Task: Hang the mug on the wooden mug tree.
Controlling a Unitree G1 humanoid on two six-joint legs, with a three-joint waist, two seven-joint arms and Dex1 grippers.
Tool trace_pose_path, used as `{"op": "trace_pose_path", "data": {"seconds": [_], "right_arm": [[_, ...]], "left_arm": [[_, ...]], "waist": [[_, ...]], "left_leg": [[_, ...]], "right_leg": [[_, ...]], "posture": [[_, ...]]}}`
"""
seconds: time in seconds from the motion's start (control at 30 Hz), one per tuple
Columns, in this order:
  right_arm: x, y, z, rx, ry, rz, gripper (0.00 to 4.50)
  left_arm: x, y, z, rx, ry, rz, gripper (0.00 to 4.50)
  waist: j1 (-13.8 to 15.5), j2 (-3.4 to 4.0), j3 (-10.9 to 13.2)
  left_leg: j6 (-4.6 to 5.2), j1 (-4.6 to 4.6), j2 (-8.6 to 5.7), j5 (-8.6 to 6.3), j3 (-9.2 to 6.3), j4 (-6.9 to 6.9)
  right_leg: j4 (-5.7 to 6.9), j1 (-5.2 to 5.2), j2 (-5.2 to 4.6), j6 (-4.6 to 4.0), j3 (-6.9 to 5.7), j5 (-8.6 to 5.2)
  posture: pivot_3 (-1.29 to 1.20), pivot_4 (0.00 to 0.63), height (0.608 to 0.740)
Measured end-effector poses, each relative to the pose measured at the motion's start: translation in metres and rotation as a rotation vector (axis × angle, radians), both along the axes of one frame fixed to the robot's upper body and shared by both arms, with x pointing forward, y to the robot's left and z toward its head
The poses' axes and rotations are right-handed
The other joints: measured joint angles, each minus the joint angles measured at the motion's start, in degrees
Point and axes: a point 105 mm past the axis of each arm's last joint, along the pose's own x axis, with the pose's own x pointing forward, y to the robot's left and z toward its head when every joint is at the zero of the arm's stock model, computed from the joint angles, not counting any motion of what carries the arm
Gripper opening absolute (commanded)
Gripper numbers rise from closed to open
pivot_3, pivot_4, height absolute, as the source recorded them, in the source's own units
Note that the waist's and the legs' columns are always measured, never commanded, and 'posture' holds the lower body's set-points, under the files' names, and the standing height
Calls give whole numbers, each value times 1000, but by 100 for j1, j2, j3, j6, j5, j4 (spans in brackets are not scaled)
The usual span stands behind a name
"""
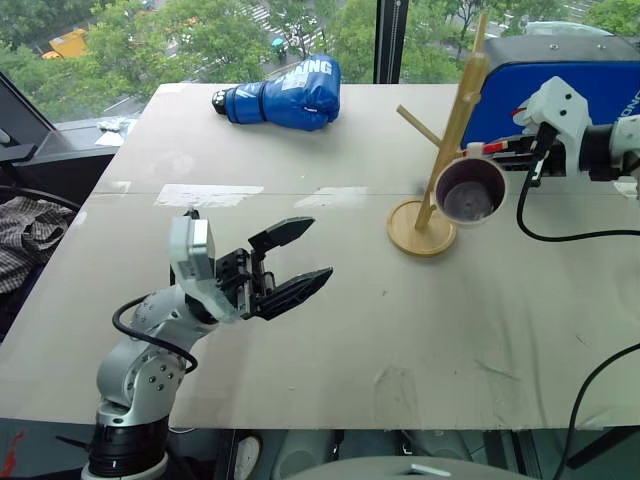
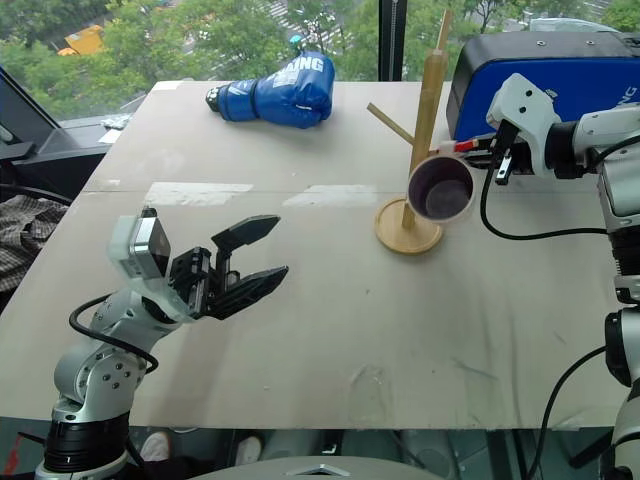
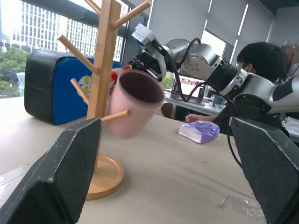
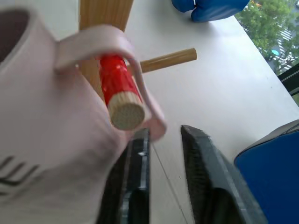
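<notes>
The mug (image 1: 470,193) hangs on the wooden mug tree (image 1: 447,140), which stands on its round base toward the far right of the counter (image 1: 330,300). In the right wrist view the mug's handle (image 4: 122,60) is looped over the red peg (image 4: 117,91), whose blunt wooden tip projects through the loop. The mug is tilted, its dark inside facing the head camera.

Right gripper (image 4: 163,140): its two black fingers (image 4: 205,172) stand partly apart, just below the handle. Nothing lies between them; the handle's lower end is at, or just beside, the tip of one finger, and contact there cannot be confirmed. Judged from this, the gripper is letting go of the handle.

Left gripper (image 1: 292,262): wide open and empty, held over the near left part of the counter, well apart from the mug tree and pointing toward it.

Step in hand: release. The hanging itself appears done, and what remains is to free the right gripper from the mug.

Next move, as a judgement:
- Open the fingers enough to clear the handle.
- Draw the right gripper back along its own line, away from the pole, without lifting the handle off the peg.
- Avoid any sideways push, since the tree rests on a flat disc and could tip or slide.

A blue boxing glove (image 1: 285,93) lies at the far edge of the counter, clear of the work
</notes>
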Motion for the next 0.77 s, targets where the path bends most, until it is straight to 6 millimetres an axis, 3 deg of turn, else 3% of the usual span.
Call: {"op": "trace_pose_path", "data": {"seconds": [0.1,0.27,0.33,0.4,0.5,0.57,0.77], "right_arm": [[-5,-17,-3,58,-26,-47,2274],[-34,-56,-8,134,-63,-154,2274],[-51,-74,-19,164,-55,-220,2274],[-79,-94,-46,201,9,-309,2274],[-120,-111,-88,275,117,-421,3606],[-151,-111,-114,316,164,-484,4451],[-178,-103,-127,345,104,-560,4451]], "left_arm": [[1,-2,1,-8,1,4,4500],[5,-2,-8,4,42,42,4500],[9,-2,-17,39,66,69,4500],[12,0,-33,88,118,99,4500],[17,6,-54,152,182,139,4500],[21,14,-72,213,223,184,4500],[23,19,-94,306,272,210,4500]], "waist": [[20,0,0],[31,0,0],[79,-2,-3],[141,-1,-5],[154,7,-9],[142,8,-10],[-3,12,-11]], "left_leg": [[0,-4,-1,0,0,1],[0,-4,-1,0,1,0],[0,-2,0,0,-1,1],[1,-1,0,0,0,1],[2,5,-1,0,3,2],[3,18,-1,-1,2,1],[31,110,3,-18,17,-4]], "right_leg": [[-1,0,-1,0,0,0],[3,0,-1,0,2,0],[4,3,0,0,0,0],[6,4,1,0,-1,0],[12,9,2,1,3,0],[14,18,3,1,4,0],[10,103,5,1,22,0]], "posture": [[0,150,740],[0,150,740],[0,150,740],[0,150,740],[0,150,740],[0,150,740],[0,150,740]]}}
